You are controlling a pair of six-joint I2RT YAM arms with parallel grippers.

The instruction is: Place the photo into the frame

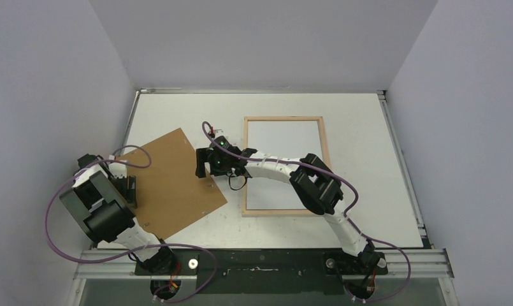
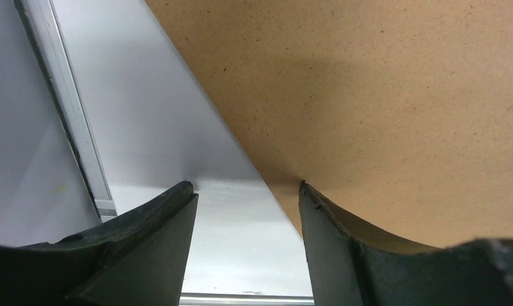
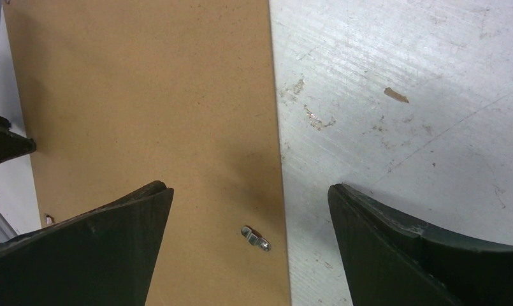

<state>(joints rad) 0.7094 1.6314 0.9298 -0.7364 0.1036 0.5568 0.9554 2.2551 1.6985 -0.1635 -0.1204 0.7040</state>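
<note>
A: Starting from the frame. Spotting the photo anywhere?

B: Taking the white rectangle inside the frame for the photo, lying blank side up. Seeing no printed side at all.

A: And the end effectors?

B: Seeing the right end effector spreading wide, holding nothing, hanging over the brown board at the edge nearest the frame. Seeing the left end effector parted as well, gripping nothing, sitting at the board's edge farthest from the frame.

A: Handling this step how?

B: Probably fetching the board for covering the photo. Lowering the fingers around the edge nearest the frame, pinching shallow, keeping off the little metal tab. Lifting level, carrying over without nudging the frame, lining up corners before letting go.

A: Missing anything?

B: Struggling to tell that white sheet from bare bench inside the frame. Losing part of the frame's slat nearest the board behind the right arm. Failing to rule on contact between the left end effector's finger and the board. Getting only a cropped strip of board from each wrist view.
</note>
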